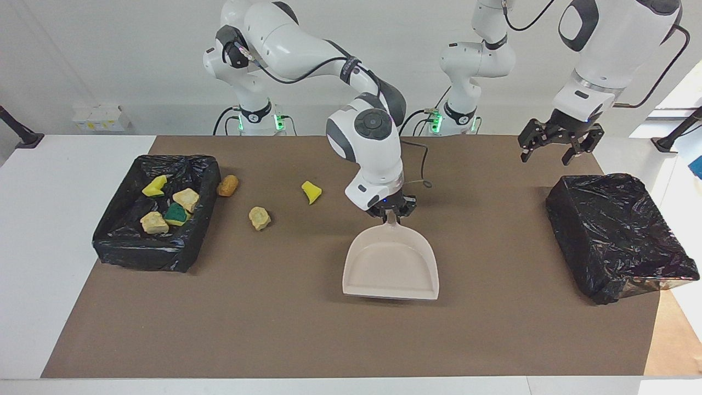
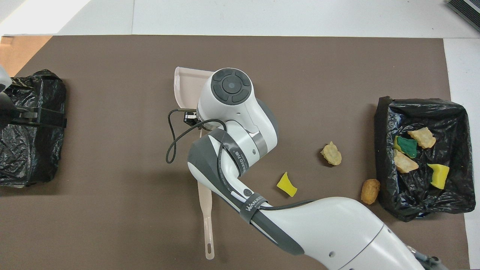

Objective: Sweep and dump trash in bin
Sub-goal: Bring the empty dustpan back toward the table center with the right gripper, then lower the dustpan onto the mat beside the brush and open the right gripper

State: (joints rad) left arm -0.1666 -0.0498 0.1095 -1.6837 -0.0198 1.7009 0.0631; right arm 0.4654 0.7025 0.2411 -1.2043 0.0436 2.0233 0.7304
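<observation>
Facing view: our right gripper (image 1: 391, 215) clenches the dustpan (image 1: 390, 269) handle mid-table; our left gripper (image 1: 554, 147) hangs released over the covered bin (image 1: 617, 236). Overhead view: three scraps (image 2: 287, 185) lie loose on the mat — four sit in the bin (image 2: 386, 112).

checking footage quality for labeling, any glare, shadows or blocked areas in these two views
Facing view: even light, soft shadows under the dustpan and beside the bin; glossy highlights on the second bin's liner. Overhead view: the right arm covers most of the dustpan and hides the right pincer; the left pincer shows only as a dark shape over the second bin.
</observation>
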